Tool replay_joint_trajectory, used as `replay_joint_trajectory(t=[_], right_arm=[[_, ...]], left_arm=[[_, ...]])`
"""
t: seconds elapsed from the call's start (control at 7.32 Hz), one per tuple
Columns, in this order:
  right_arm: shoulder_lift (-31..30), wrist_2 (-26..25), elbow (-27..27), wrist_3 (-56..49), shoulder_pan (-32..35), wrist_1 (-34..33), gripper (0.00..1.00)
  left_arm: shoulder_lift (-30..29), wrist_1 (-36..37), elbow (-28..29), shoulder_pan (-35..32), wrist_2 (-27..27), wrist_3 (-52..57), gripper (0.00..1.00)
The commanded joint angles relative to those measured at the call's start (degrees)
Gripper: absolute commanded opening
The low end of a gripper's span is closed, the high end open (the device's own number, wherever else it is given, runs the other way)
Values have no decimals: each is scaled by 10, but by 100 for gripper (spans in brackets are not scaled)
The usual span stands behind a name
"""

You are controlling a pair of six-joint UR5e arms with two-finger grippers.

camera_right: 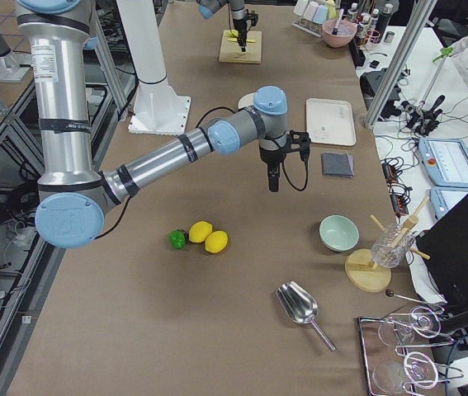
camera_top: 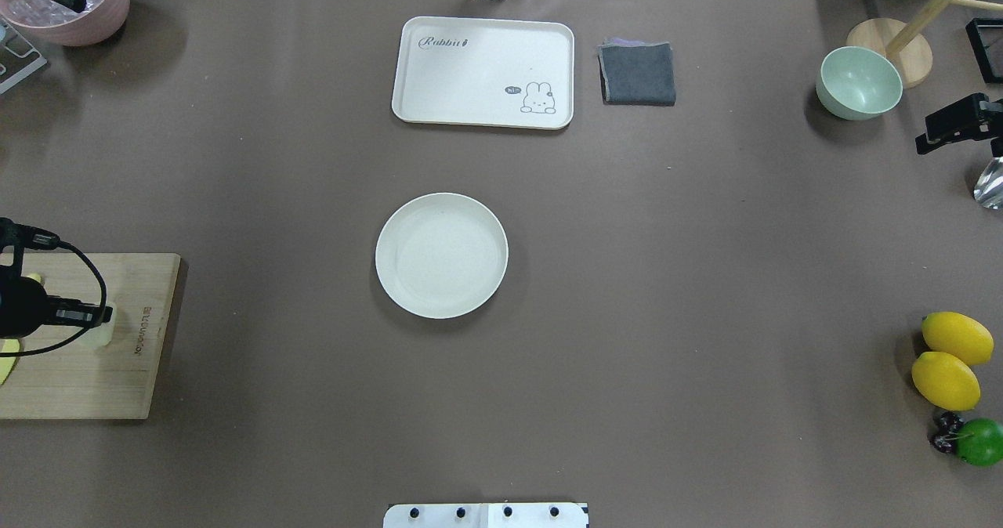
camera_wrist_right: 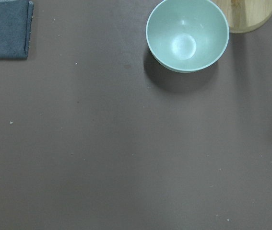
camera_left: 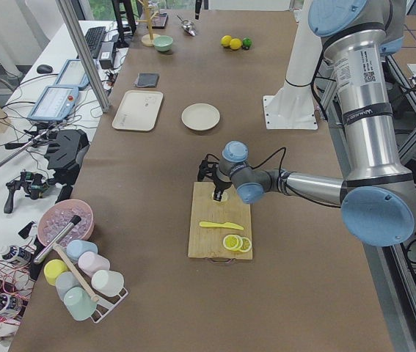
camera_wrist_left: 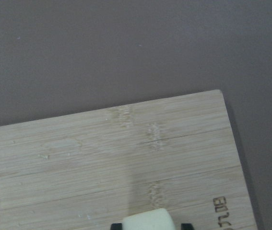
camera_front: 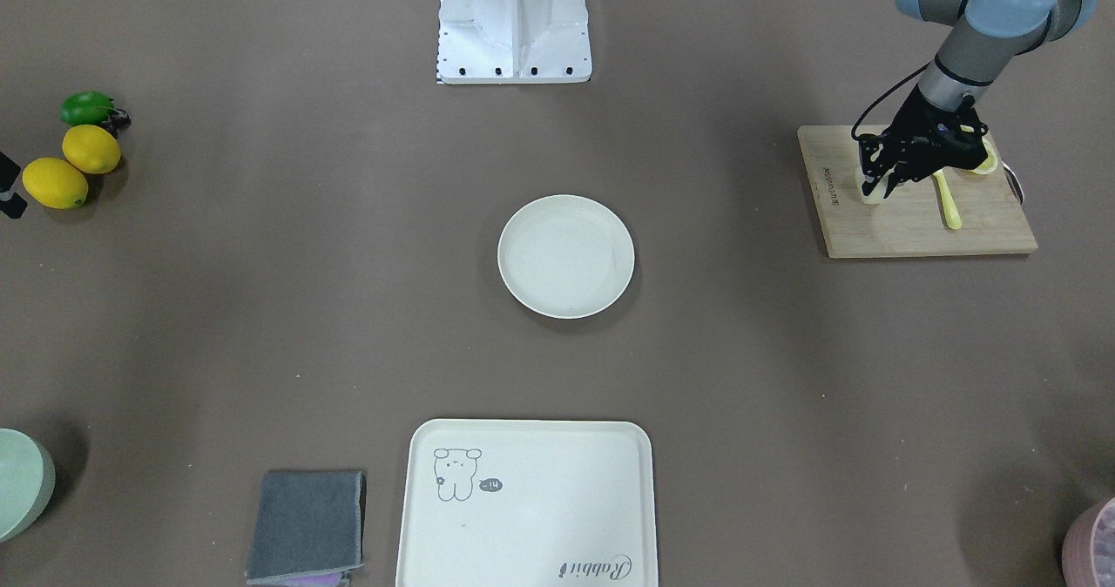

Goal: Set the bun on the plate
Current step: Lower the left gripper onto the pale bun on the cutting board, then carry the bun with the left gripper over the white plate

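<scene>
The left gripper [camera_front: 878, 188] was closing on the bun [camera_wrist_left: 147, 220], one dark fingertip on each side, low over the near corner of the cutting board [camera_front: 906, 230]. I couldn't tell if the bun was lifted off the wood. The plate [camera_top: 441, 255] sat empty at table centre, well apart from the board, off to the robot's right and slightly further forward. Judgement: the carry is a sideways sweep toward centre over bare cloth. The left arm was far nearer. The right gripper [camera_right: 273, 183] hung over the far half, and its fingers were wide open.
</scene>
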Motion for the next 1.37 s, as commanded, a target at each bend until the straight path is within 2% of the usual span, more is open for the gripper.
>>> replay_joint_trajectory(t=[0.0, 0.14, 0.27, 0.41, 0.68, 0.96, 1.23], right_arm=[[0, 1, 2, 1, 0, 0, 100], [0, 2, 2, 1, 0, 0, 100], [-2, 2, 2, 1, 2, 0, 100], [-3, 2, 3, 1, 3, 0, 100], [-14, 2, 3, 0, 4, 0, 100], [-28, 0, 4, -4, 5, 2, 100], [-71, 2, -10, -5, 6, 76, 100]], left_arm=[[-1, 0, -15, -4, -2, 0, 17], [-4, 4, -40, -7, -10, -1, 17], [-19, 5, -54, -9, -39, -8, 17], [-57, 6, -50, -11, -48, -21, 17], [-188, 52, -22, -5, -49, -124, 17], [-332, 102, 27, 44, -35, -200, 17], [-434, 123, 91, 103, 36, -235, 17]])
